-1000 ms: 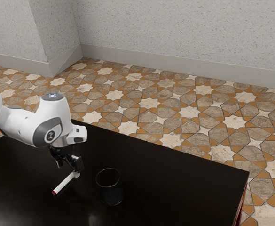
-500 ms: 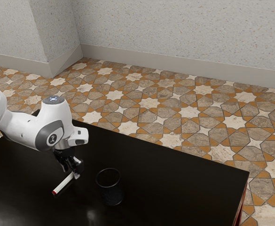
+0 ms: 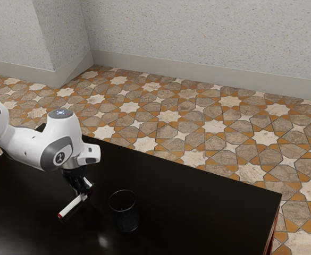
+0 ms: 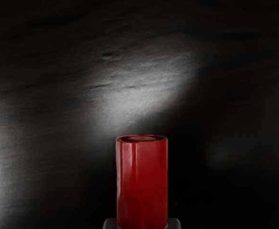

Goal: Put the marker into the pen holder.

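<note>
A pale, speckled wall [image 3: 198, 32] with a plain grey baseboard [image 3: 155, 64] runs across the back of the room, jutting forward at the exterior view's left. Below it spreads a tiled floor [image 3: 213, 126] of cream stars, brown stone shapes and orange pieces. In front stands a glossy black table [image 3: 192, 207], its side reddish near the exterior view's right, with a soft patch of light on its top.

My white and grey robot arm [image 3: 59, 141] comes in from the exterior view's left and bends down over the table. At its end, my black gripper [image 3: 85, 193] is closed around one end of the marker [image 3: 70, 206], a finger on each side. The marker is a slim white stick with a red tip, and it slants from the gripper down toward the near left of the exterior view. I cannot tell whether it touches the tabletop.

The pen holder [image 3: 127, 218], a dark round cup with an open top, stands upright on the table, near the gripper and apart from it, toward the exterior view's right. The marker is outside it.

In the wrist view, a glossy red end [image 4: 141, 181] of the marker rises between two grey pads [image 4: 110, 223], against the dark, faintly streaked tabletop.
</note>
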